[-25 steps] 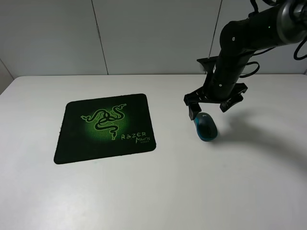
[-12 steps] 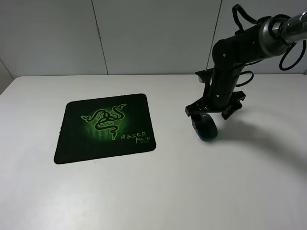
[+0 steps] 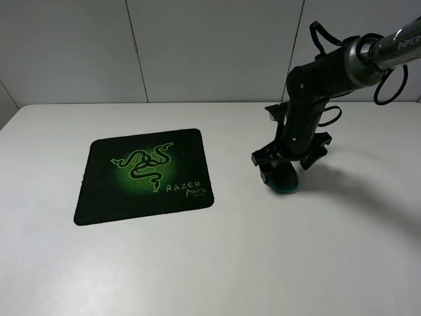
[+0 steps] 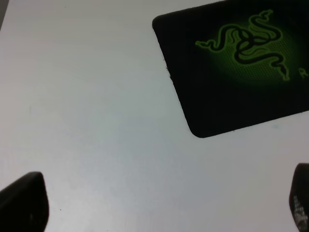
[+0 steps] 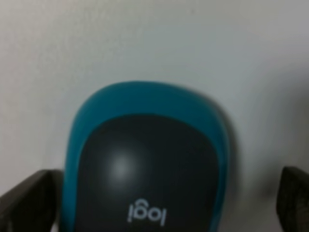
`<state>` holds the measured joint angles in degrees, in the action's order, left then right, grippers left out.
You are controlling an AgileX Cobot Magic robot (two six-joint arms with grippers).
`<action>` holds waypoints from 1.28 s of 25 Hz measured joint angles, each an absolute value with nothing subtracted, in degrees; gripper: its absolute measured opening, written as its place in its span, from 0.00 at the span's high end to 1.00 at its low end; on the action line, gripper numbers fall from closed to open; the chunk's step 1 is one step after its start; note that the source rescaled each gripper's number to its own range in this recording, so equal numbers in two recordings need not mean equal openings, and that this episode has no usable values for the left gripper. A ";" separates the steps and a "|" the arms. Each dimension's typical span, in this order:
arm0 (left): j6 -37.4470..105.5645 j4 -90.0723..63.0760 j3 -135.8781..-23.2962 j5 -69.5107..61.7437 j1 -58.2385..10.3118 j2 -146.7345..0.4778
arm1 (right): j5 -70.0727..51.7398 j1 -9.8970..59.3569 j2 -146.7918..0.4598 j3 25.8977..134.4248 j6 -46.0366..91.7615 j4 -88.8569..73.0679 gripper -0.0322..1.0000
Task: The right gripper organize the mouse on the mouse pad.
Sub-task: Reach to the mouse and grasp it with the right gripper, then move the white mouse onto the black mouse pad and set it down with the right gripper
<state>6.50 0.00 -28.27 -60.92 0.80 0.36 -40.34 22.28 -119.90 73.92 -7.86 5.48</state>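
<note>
The mouse, dark grey on top with a teal rim, lies on the white table to the right of the mouse pad, apart from it. My right gripper is open and low over the mouse, a finger on each side of it. In the right wrist view the mouse fills the frame between the two fingertips, with a gap only on the right side. The black pad with its green snake logo also shows in the left wrist view. My left gripper is open over bare table beside the pad.
The white table extends around the pad and mouse. A pale panelled wall stands behind the table's far edge. The right arm reaches in from the upper right with cables.
My right gripper has come down over the mouse, so its open fingers now straddle it. The mouse and the pad have not moved.
</note>
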 joint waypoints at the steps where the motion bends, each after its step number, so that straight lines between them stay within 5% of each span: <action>1: 6.50 0.00 -28.27 -60.92 0.80 0.36 | -40.34 22.28 -119.96 73.92 -7.86 5.34 0.00; 8: 6.50 0.00 -28.27 -60.92 0.80 0.36 | -40.51 22.28 -120.14 74.09 -7.70 5.01 0.02; 9: 6.50 0.00 -28.27 -60.92 0.80 0.36 | -40.51 22.28 -120.20 74.09 -7.70 4.76 0.17; 11: 6.50 0.00 -28.27 -60.92 0.80 0.36 | -40.62 22.34 -120.26 74.09 -7.70 4.17 0.64; 12: 6.50 0.00 -28.27 -60.92 0.80 0.36 | -40.85 22.34 -120.30 74.09 -7.70 3.90 0.95; 32: 6.50 0.00 -28.27 -60.92 0.80 0.36 | -47.15 22.34 -115.78 75.65 -7.69 4.10 0.97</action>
